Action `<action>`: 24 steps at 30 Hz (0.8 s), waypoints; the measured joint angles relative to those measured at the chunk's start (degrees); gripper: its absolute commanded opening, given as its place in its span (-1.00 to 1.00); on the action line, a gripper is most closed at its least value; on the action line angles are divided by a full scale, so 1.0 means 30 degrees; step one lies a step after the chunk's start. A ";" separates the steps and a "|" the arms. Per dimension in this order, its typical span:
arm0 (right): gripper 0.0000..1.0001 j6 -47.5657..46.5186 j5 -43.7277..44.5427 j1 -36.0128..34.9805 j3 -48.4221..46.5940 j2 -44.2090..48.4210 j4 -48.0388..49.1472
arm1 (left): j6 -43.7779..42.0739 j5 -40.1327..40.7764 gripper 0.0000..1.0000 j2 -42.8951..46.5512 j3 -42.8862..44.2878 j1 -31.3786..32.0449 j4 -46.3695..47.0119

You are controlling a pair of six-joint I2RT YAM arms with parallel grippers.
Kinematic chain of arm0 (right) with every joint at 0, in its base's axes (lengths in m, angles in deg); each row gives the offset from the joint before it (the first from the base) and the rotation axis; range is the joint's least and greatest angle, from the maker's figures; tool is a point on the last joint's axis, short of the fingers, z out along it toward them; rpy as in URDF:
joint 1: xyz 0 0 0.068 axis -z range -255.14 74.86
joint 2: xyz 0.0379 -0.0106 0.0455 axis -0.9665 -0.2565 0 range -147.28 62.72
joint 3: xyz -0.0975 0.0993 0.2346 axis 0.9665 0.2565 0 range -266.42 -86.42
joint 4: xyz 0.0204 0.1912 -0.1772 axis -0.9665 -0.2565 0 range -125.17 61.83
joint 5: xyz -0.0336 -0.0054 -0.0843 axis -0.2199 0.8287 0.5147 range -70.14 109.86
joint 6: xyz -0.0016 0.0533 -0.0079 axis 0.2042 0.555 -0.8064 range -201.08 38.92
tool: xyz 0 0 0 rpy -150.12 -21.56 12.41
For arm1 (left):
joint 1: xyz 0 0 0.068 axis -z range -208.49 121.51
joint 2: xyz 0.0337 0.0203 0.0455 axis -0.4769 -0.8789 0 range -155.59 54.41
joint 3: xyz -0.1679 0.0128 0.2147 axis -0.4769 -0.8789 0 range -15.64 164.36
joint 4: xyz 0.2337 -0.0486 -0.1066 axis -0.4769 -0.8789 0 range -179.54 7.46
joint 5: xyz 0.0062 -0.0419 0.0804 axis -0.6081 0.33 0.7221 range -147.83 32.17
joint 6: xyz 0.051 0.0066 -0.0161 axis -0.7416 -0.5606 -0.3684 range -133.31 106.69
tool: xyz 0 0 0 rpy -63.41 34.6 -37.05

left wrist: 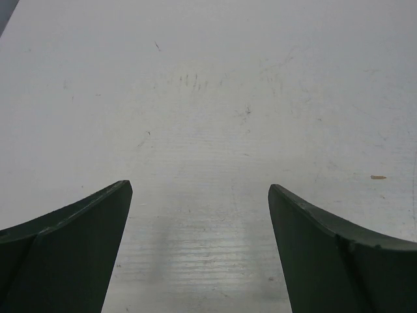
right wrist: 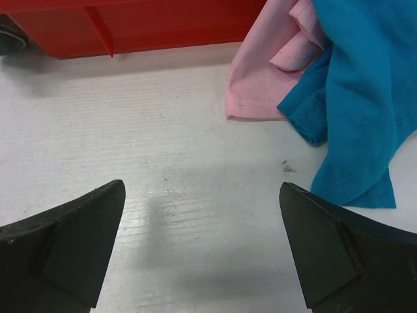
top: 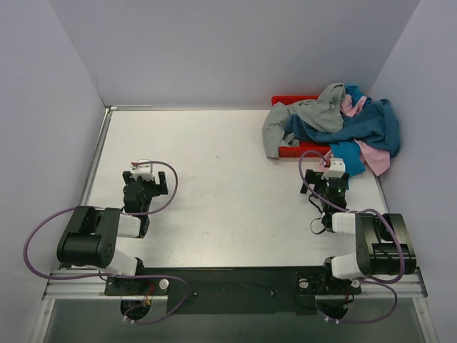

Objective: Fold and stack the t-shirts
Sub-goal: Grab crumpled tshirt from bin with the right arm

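A heap of t-shirts lies at the back right, partly over a red tray [top: 289, 101]: a grey shirt [top: 307, 113] on the left, a dark teal-blue shirt [top: 368, 123] across the middle, a pink shirt [top: 373, 157] and a brighter turquoise-blue shirt [top: 350, 153] at the near edge. My right gripper [top: 333, 166] is open and empty just in front of the heap. In the right wrist view [right wrist: 202, 189] the pink shirt [right wrist: 264, 72] and the turquoise shirt [right wrist: 361, 85] lie just ahead on the right. My left gripper [top: 143, 170] is open and empty over bare table at the left, as the left wrist view [left wrist: 199, 189] shows.
The red tray's front wall [right wrist: 130, 26] shows at the top of the right wrist view. Grey walls close the table at the back, left and right. The white table [top: 214, 179] stretches between the two arms.
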 measured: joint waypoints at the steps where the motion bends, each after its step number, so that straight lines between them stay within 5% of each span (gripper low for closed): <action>1: 1.00 0.0000 0.0000 0.0000 0.0000 0.0000 0.0000 | 0.0000 0.0000 0.94 0.0000 0.0000 0.0000 0.0000; 12: 0.92 0.0882 -0.2586 0.0015 -0.4510 0.5013 -0.7614 | -0.0627 -0.1858 0.94 0.0182 0.0656 -0.0270 -0.1377; 17: 0.79 0.1938 -0.3898 0.0000 -1.2043 0.4357 -1.3187 | -0.1843 -0.5231 0.87 0.0036 0.7519 -0.0466 -0.9544; 24: 0.57 0.2630 -0.1056 0.0051 -2.3365 -0.2543 -2.0961 | -0.2987 -0.8291 0.75 -0.1129 1.6648 -0.0459 -1.8484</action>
